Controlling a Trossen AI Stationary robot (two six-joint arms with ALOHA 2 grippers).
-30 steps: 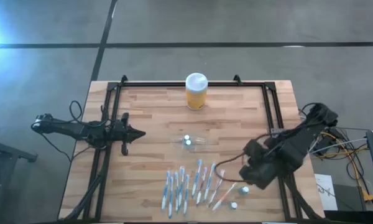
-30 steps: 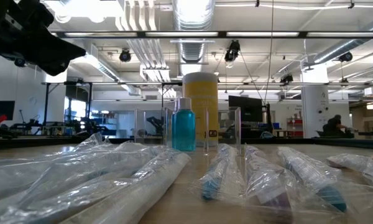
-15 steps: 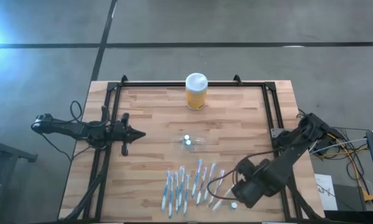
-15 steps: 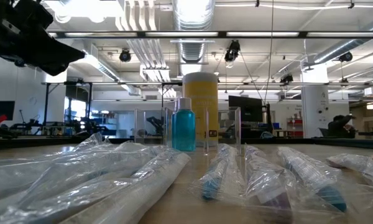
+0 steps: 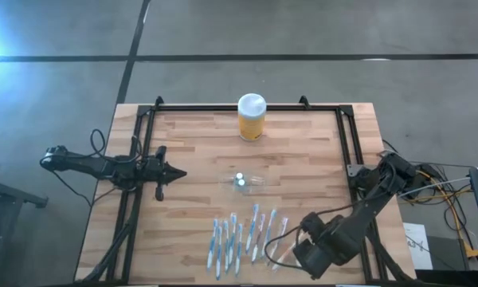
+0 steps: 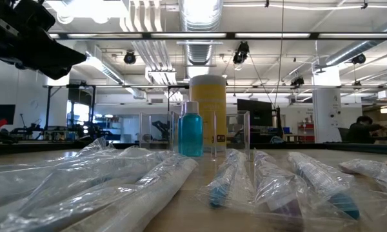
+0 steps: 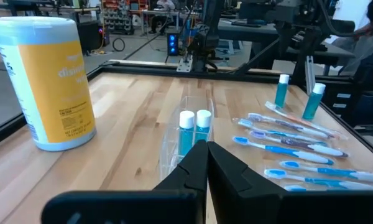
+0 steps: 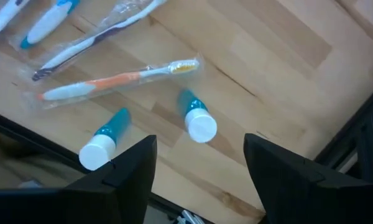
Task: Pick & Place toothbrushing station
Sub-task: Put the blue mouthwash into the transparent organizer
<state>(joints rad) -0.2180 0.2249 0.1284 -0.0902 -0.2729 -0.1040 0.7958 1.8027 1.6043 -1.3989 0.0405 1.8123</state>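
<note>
Right gripper (image 5: 296, 253) hung over the near right part of the table (image 5: 191, 171), above the end of the row of wrapped toothbrushes (image 5: 240, 237), and its jaws stood wide apart with nothing between them. In its own wrist view two small blue bottles with white caps (image 8: 196, 118) stood on the wood just below the open fingers, beside an orange toothbrush (image 8: 115, 79) in its wrapper.

The toothbrushing station (image 5: 243, 182), a low see-through holder, stood near the middle of the table, between the yellow jar (image 5: 251, 116) at the far edge and the toothbrush row. Two blue bottles already stood in it, as the left wrist view showed (image 7: 193, 132).

From the right gripper the station lay toward the table's middle and farther side, well apart. From the left gripper (image 5: 178, 171), which waited closed at the left side, pointing straight at it, the station was nearer. Its long axis seemed to run across the table, left to right. In my judgement the next bottle had to travel this diagonal way.
</note>
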